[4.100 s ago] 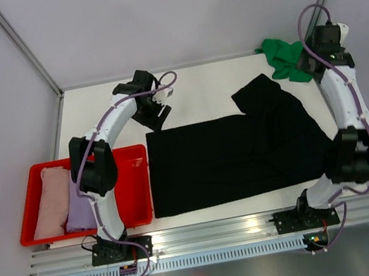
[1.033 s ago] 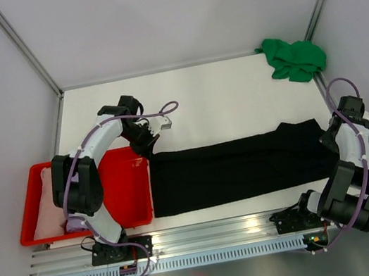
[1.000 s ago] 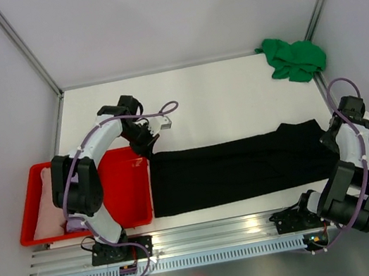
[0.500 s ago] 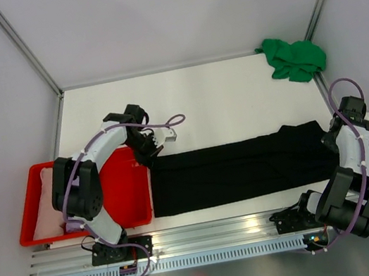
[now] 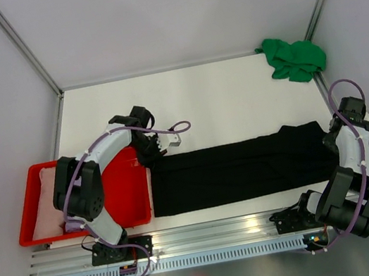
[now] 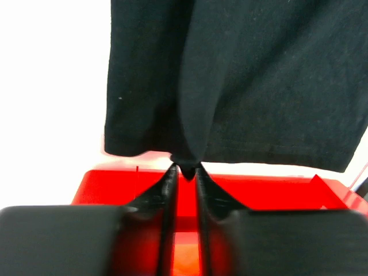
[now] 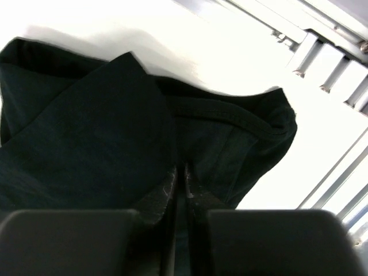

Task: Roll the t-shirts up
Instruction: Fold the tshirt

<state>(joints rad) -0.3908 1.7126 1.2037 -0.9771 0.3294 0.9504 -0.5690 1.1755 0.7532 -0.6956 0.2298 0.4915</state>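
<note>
1. The left tool (image 6: pixel 185 172) is standing narrow, its two fingers almost together and pinching a small tuck of dark cloth at their tips.
2. That tuck is the hem corner of the black t-shirt (image 6: pixel 259 86), and it is hanging just over the near wall of the red tray (image 6: pixel 270 190).
3. The right tool (image 7: pixel 181 168) is also standing narrow, with its tips pressing into the black cloth near the collar end. Whether cloth is actually caught between them I cannot tell, as everything there is dark.
4. From above, the black t-shirt (image 5: pixel 240 169) is lying as a long flat band across the near part of the surface (image 5: pixel 220 96). One tool is sitting at each end of its far edge.
5. Judging from this, the lengthwise fold is finishing and the band is being laid down. No rolling is showing yet.
6. The next move is calling for both tools to let the cloth go cleanly, without dragging the fold open. One end then needs gripping and turning over onto itself, tightly and squarely.
7. The left end is lying touching the red tray, so a roll started there is likely to need room.
8. The green t-shirt (image 5: pixel 292 58) is waiting crumpled in the far right corner.
9. The pink t-shirt (image 5: pixel 43 206) is lying in the tray.
</note>
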